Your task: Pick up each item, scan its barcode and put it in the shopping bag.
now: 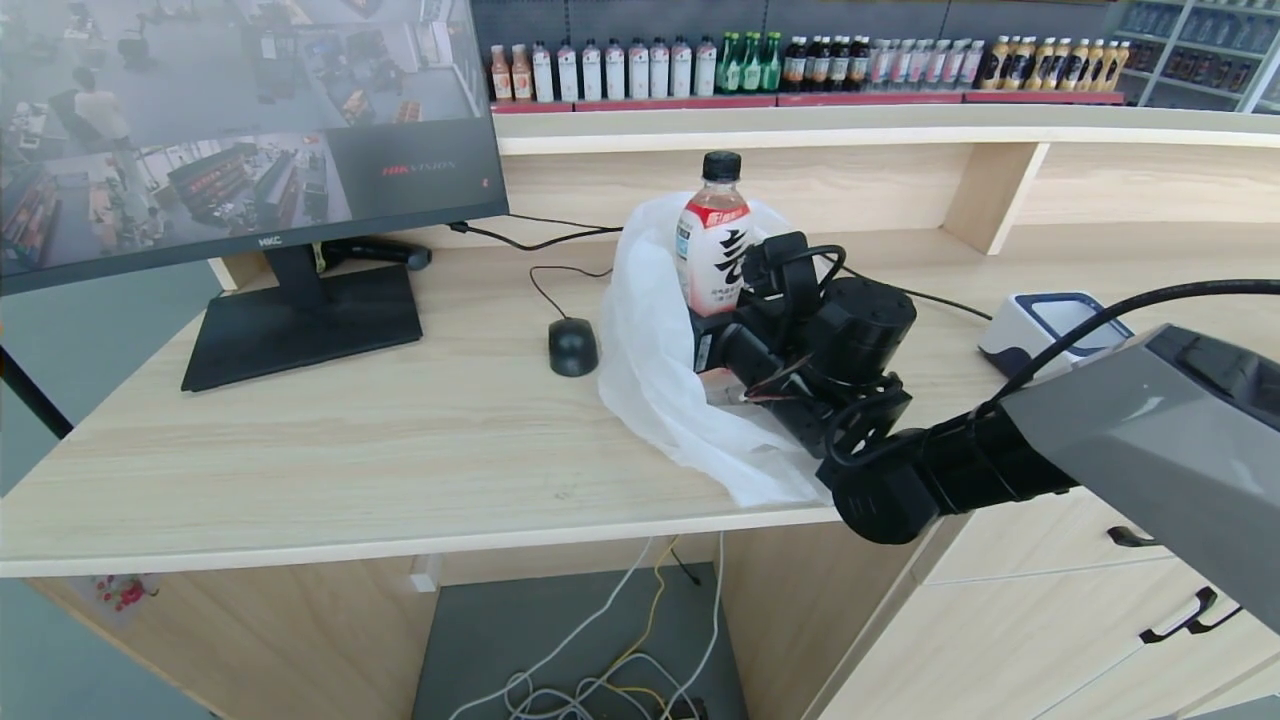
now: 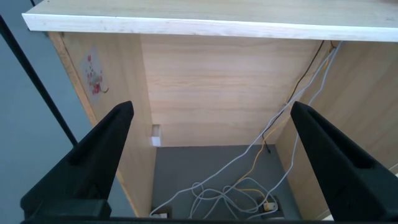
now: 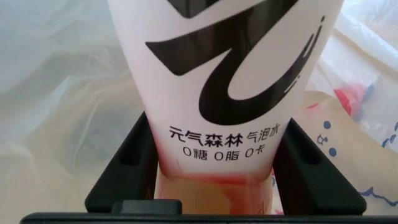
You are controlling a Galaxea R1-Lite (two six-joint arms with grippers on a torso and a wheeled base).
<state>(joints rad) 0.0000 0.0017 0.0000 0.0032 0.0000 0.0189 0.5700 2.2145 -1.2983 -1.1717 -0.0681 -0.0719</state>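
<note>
Bottle held upright in the mouth of the shopping bag on the pale wood-grain desk.
The left jaws, black and wedge-shaped, hang spread wide below the desk edge, facing a wood panel and loose cables on the floor. On the desk stand a flat monitor on a square black foot, then a rounded black mouse, then the thin, crumpled white bag. The smooth, black-capped bottle with its white-and-pink label stands in the bag, the right jaws pinching its lower body from both sides. The right wrist view adds a soft printed pouch just beside the bottle inside the bag — in the head view the arm covers that spot. Farther right sits a boxy white scanner.
</note>
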